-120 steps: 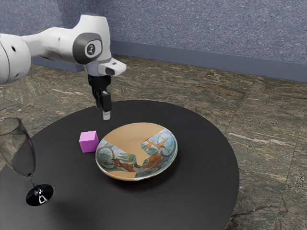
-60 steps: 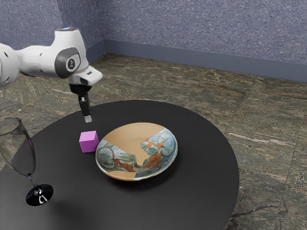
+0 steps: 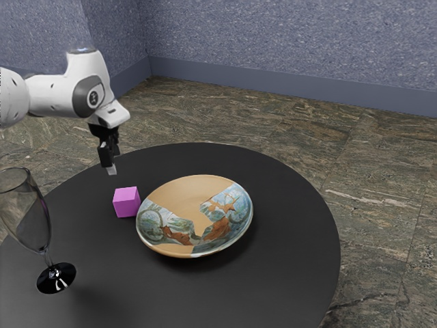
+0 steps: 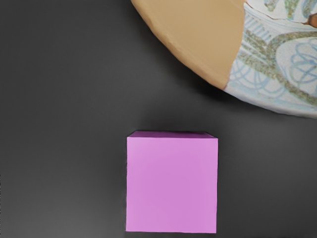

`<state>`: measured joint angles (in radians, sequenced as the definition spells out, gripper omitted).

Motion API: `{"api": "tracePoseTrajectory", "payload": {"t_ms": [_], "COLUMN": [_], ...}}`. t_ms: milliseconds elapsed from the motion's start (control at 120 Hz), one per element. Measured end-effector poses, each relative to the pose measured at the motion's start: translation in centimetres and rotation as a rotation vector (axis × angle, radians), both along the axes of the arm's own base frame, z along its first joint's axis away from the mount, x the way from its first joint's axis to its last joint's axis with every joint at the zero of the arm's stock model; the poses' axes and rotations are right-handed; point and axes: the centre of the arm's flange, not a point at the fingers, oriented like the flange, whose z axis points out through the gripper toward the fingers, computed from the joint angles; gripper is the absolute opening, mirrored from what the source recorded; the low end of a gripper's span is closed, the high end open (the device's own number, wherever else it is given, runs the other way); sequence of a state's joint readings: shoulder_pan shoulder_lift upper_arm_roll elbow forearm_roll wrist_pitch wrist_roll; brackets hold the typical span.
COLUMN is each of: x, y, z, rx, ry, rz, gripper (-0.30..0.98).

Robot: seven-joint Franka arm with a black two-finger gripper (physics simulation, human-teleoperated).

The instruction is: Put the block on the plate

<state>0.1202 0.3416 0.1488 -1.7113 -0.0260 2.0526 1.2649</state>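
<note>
No word, number or brand name can be read. The one sign that shows is a small round emblem (image 3: 94, 98), a dark figure on a pale disc, on the dark grey joint cover (image 3: 82, 89) of the white arm (image 3: 53, 93). It sits above the tool (image 3: 111, 164), a little toward the exterior view's left of it, and its figure is too small to make out.
</note>
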Motion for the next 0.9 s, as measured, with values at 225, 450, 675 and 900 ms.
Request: {"api": "tracePoseTrajectory", "payload": {"t_ms": [225, 450, 675, 900], "x": [0.2, 0.6, 0.7, 0.4], "y": [-2.7, -2.4, -1.6, -1.1], "z": [1.8, -3.3, -6.0, -7.0], "rx": [0.012, -0.012, -0.063, -0.081], "ry": [-0.027, 0.037, 0.047, 0.054], "rz": [-0.104, -0.128, -0.101, -0.076], "gripper": [0.69, 0.69, 0.69, 0.69]}}
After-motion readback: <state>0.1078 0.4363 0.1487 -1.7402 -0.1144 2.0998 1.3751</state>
